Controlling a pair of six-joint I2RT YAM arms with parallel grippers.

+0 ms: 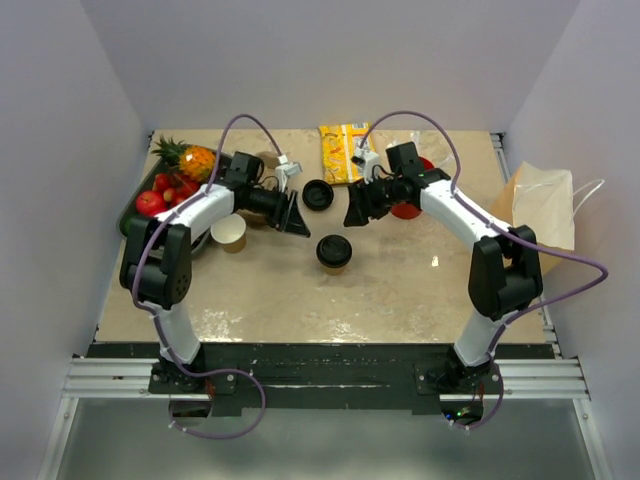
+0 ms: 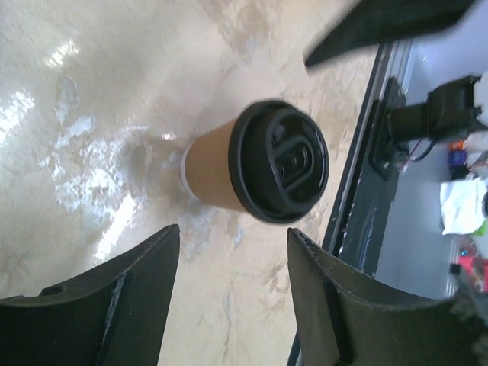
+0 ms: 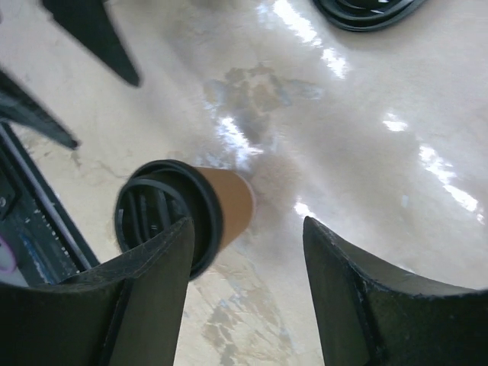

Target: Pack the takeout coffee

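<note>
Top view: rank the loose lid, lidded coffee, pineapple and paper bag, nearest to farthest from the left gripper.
1. Loose lid, just beyond the left gripper.
2. Lidded coffee, table centre.
3. Pineapple, back left corner.
4. Paper bag, right edge.

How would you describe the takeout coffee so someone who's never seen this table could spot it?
Start at the tan table and look near its middle. A small brown paper cup stands alone there. Its black lid is on, unlike the open cup to the left and the loose lid farther back.
</note>
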